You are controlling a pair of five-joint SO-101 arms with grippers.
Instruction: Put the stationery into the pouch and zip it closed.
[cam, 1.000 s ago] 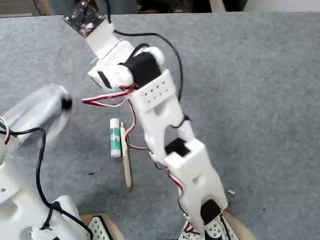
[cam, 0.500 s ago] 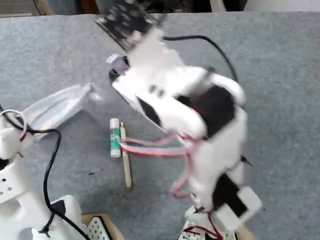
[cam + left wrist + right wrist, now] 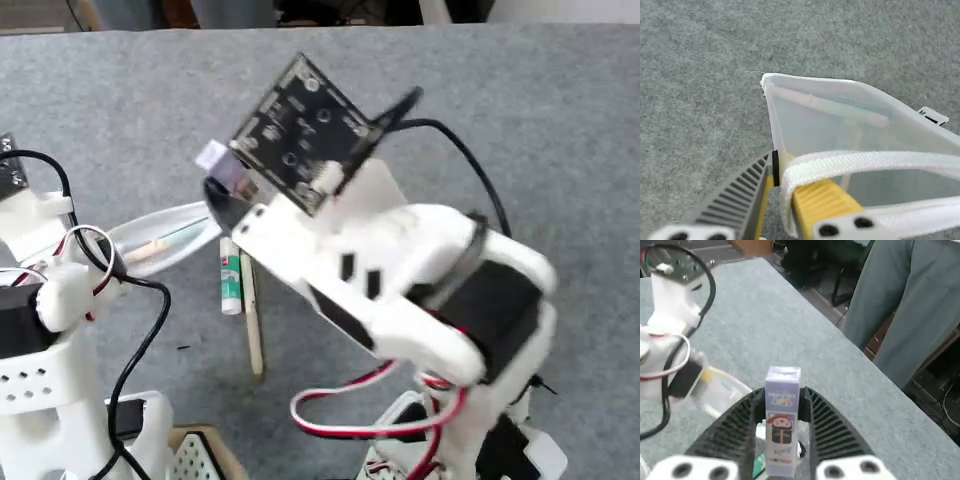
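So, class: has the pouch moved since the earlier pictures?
Yes. The pouch has shifted toward the glue stick, which has stayed put. The pouch's nearer end now lies close to the stick's top.

Overhead view, two close wrist views, pouch [image 3: 168, 238] in all.

Right arm [image 3: 400, 270]: white printed shell with a black servo block [image 3: 495, 300] set in, a black circuit board [image 3: 305, 135] dotted with solder points, a thick black cable [image 3: 468, 158], and a loop of red-and-white wires [image 3: 345, 430]. The right claw [image 3: 782, 390] has two black ribbed fingers [image 3: 827, 430] on a white mount with dark screw holes. Left arm [image 3: 40, 420]: same white shell, a bracket [image 3: 30, 378] with rows of small holes, a thin black lead [image 3: 148, 335] and red-and-white leads [image 3: 85, 237]; the left claw [image 3: 780, 165] pairs a grey ribbed finger [image 3: 735, 195] with a yellow finger [image 3: 822, 202].
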